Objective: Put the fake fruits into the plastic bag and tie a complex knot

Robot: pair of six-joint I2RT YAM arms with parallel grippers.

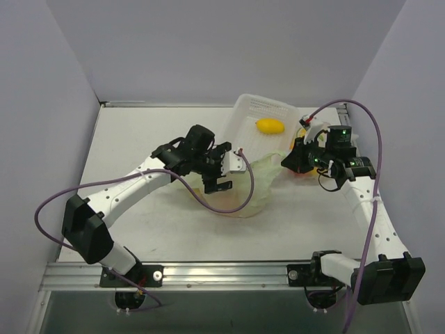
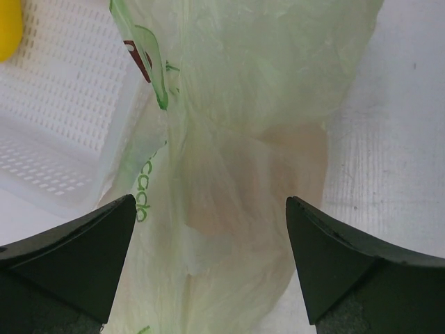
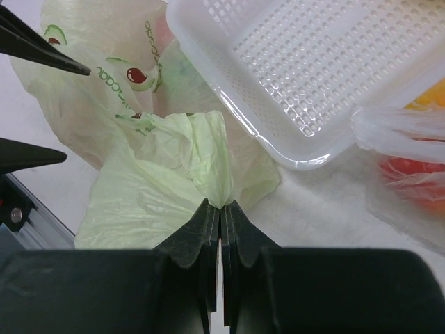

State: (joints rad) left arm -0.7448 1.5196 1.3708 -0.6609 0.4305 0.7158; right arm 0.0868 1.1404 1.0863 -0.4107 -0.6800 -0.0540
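Observation:
The pale green avocado-print plastic bag (image 1: 256,186) lies on the table in front of the white basket. My left gripper (image 1: 221,171) is open, its jaws wide apart over the bag's left side (image 2: 211,205), holding nothing. My right gripper (image 1: 288,161) is shut on a bunched fold of the bag's edge (image 3: 220,204) at its right side. Faint reddish and orange shapes show through the bag (image 3: 163,31). A yellow lemon (image 1: 270,126) lies in the basket and shows at the top left corner of the left wrist view (image 2: 8,28).
The white slotted basket (image 1: 250,111) stands behind the bag, touching it (image 3: 313,62). A clear unprinted bag (image 3: 410,174) holding red and orange fruits lies to the right, under my right arm. The left gripper's fingers (image 3: 42,54) show at the left of the right wrist view.

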